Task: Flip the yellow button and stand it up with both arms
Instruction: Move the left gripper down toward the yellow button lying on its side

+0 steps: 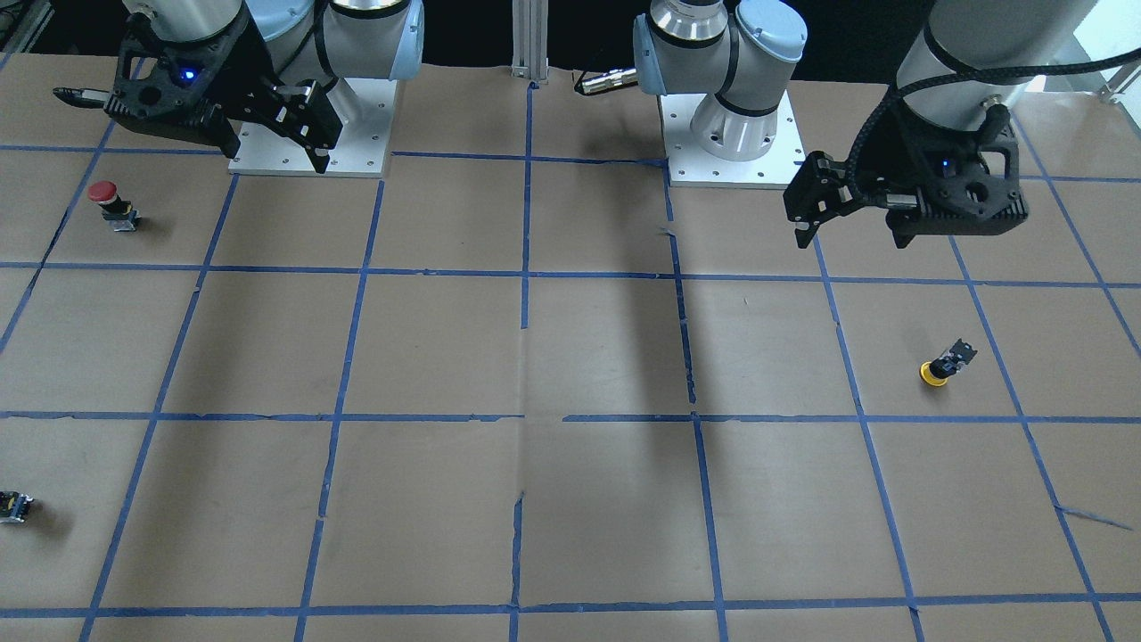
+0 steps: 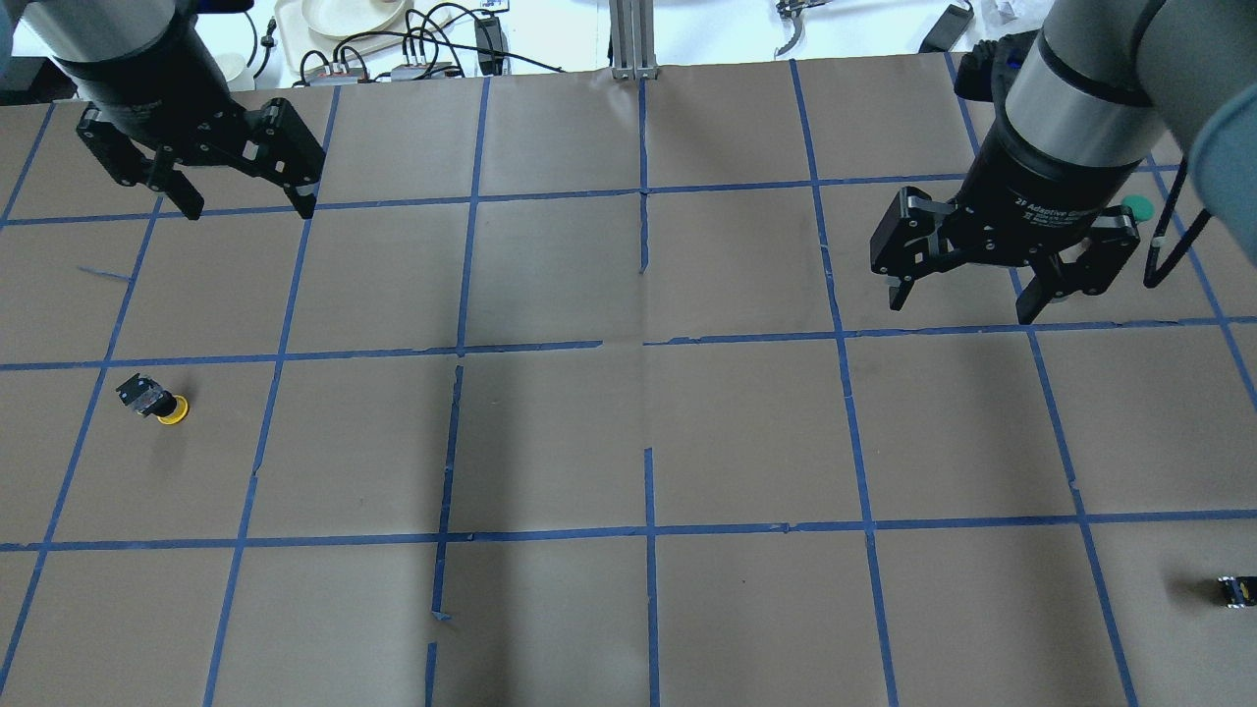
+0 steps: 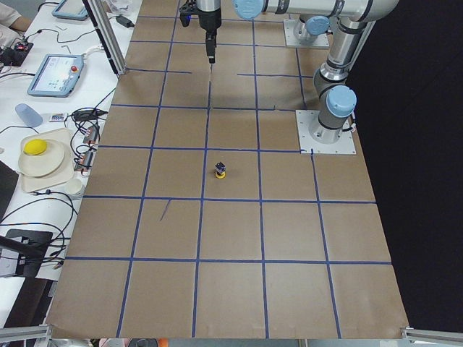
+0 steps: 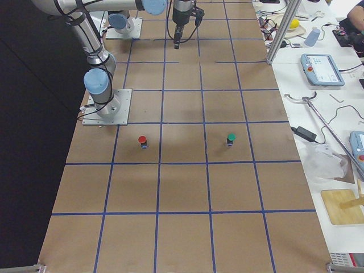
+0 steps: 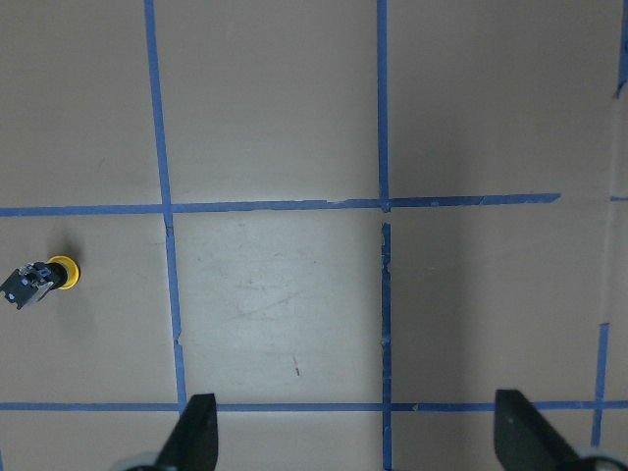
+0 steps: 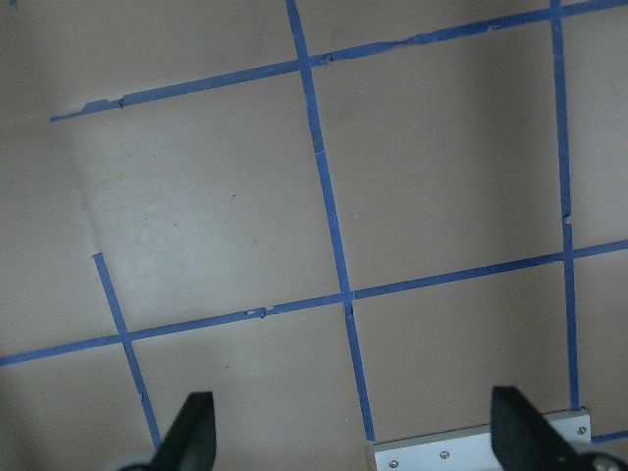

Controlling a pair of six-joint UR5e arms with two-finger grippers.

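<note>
While both arms hang above the brown-papered counter (image 1: 570, 357) with its blue tape grid, the yellow button (image 1: 943, 364) lies on its side on the robot's left half, alone in its square, yellow cap on the paper and black-and-grey body slanting away from it. The left end effector (image 2: 248, 208) hovers above the counter and well apart from the button, its jaws spread wide with nothing between them. In the left wrist view the two fingertips (image 5: 196, 432) frame bare paper, and the button sits off at the picture's left edge, outside the gap. Over on the other half, the right end effector (image 2: 960, 306) is likewise agape and empty, held in the air, and its wrist camera shows only tape lines and a corner of a mounting plate (image 6: 481, 453). A red button (image 1: 107, 203) stands upright on the right side near that arm's base, and a green button (image 4: 231, 138) stands a couple of squares across from it.
</note>
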